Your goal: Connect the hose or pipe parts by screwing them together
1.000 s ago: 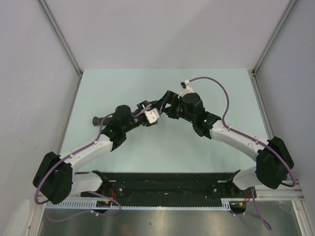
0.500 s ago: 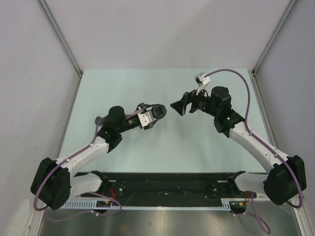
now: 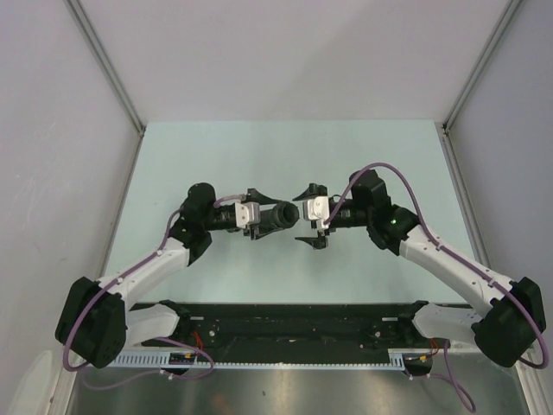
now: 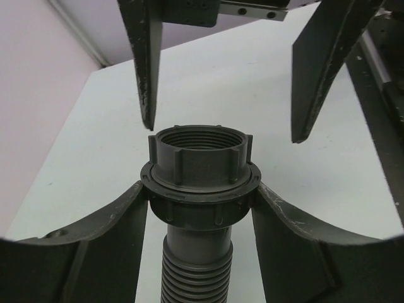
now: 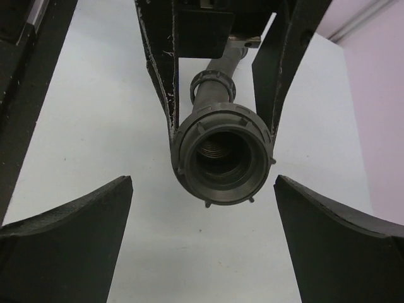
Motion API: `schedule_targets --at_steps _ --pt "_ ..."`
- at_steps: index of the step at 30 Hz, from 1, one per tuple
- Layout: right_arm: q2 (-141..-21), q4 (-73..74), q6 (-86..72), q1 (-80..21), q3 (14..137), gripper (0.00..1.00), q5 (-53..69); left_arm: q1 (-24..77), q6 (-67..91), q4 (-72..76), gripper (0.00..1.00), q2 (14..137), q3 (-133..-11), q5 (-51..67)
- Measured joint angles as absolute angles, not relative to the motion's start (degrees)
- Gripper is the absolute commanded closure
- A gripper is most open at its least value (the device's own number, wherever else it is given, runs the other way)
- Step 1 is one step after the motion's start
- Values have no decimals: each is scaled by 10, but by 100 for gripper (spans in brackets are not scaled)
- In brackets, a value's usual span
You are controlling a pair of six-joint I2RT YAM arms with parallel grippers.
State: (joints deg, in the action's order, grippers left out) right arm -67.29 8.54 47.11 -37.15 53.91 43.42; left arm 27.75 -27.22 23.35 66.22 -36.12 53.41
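Observation:
My left gripper (image 3: 273,217) (image 4: 199,192) is shut on the wide collar of a black pipe part (image 4: 199,189), a ribbed tube held level above the table. On its free end sits a ribbed ring nut (image 4: 199,151) (image 5: 224,154) with an inner thread, its mouth turned to the right arm. My right gripper (image 3: 305,216) (image 5: 203,183) is open and faces that mouth head-on, a short gap away. Nothing lies between its fingers (image 4: 146,69). In the right wrist view a second, smaller ring (image 5: 213,85) shows farther back on the tube.
The pale green table (image 3: 285,156) is walled in by grey panels on the left, right and back. A black rail (image 3: 294,324) with both arm bases runs along the near edge. Purple cables loop above each wrist.
The two grippers drew apart from a close meeting behind the middle. The right one then turned to face the nut's mouth. The left one levelled the pipe toward the right.

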Motion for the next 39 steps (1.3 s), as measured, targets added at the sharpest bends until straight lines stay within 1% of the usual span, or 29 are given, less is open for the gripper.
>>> schedule_targets --at_steps 4,7,10,11,13,15,16,17,19,20,21,24,28,30,31,32,36,39 --pt "-681 100 528 -382 541 4 435 277 -269 225 100 667 -362 573" --pt "-692 106 551 -387 544 11 431 277 -269 217 100 668 -362 590" --pt "-699 106 561 -391 546 24 428 277 -270 209 100 669 -366 603" --pt "-701 106 562 -392 547 30 428 277 -269 207 100 671 -369 606" --pt "-702 105 563 -393 548 36 430 277 -270 203 100 674 -372 608" --pt "-702 106 559 -393 548 38 434 276 -271 200 100 674 -373 608" --pt "-703 106 557 -392 548 37 436 276 -272 200 100 674 -373 607" --pt "-703 105 554 -392 548 44 438 276 -274 199 100 674 -373 606" --pt "-707 100 538 -392 548 51 438 276 -275 195 100 674 -373 601" --pt "-709 95 520 -392 548 58 436 276 -275 191 100 674 -373 597" --pt "-712 89 500 -392 548 61 429 276 -277 189 100 674 -373 587" --pt "-730 34 382 -400 550 62 397 277 -301 187 100 674 -374 552" --pt "-755 -45 221 -427 550 63 293 284 -332 174 100 674 -374 485" --pt "-765 -66 149 -441 550 71 230 290 -347 167 100 674 -374 444" --pt "-770 -76 112 -447 550 77 194 294 -355 166 100 675 -374 422" --pt "-776 -84 72 -453 550 78 161 298 -360 166 100 676 -374 402" --pt "-801 -114 -49 -466 550 78 69 306 -371 166 100 683 -374 343" --pt "-812 -126 -119 -472 550 68 22 312 -373 168 100 686 -374 307"
